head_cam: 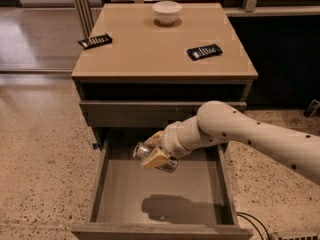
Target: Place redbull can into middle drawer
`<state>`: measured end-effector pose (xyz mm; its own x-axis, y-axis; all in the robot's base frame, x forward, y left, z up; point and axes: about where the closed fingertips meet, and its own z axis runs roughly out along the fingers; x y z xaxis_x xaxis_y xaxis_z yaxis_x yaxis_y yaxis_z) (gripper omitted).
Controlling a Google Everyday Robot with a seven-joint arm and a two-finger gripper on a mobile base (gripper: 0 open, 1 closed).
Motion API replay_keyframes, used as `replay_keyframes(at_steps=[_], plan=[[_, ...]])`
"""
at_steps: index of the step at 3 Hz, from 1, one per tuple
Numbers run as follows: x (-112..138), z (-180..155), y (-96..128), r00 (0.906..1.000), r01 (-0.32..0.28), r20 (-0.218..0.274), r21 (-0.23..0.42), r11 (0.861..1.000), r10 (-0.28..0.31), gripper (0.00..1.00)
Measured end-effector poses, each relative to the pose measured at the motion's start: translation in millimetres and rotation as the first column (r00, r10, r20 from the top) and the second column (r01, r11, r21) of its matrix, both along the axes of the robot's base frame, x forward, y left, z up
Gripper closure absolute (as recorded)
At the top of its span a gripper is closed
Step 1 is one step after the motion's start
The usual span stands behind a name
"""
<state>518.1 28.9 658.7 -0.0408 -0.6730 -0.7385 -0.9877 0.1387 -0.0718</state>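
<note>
Counter (150, 51) of a wooden cabinet is carrying, from the left, a flat black packet (95, 40), a white bowl (167, 11) at the rear edge and a second black packet (204, 51). Below, the middle drawer (125, 194) is standing pulled open. The redbull can (142, 151) is hanging tilted above its rear half (a shadow (170, 206) is falling on the bottom), and the gripper (154, 149) is clasping it between tan fingers (156, 159). The white arm (250, 134) is reaching in from the right.
</note>
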Motion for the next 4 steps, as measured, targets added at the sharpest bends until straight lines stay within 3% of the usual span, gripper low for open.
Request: replay_keyframes(at_steps=[2,4], plan=[[-18.8,-80.6,12.6,0.9986,0.042,-0.033,-0.003,0.999,-0.042,1.0],[-12.7,-146.6,26.7,0.9964,0.061,-0.056,-0.06,0.996,-0.064,1.0]])
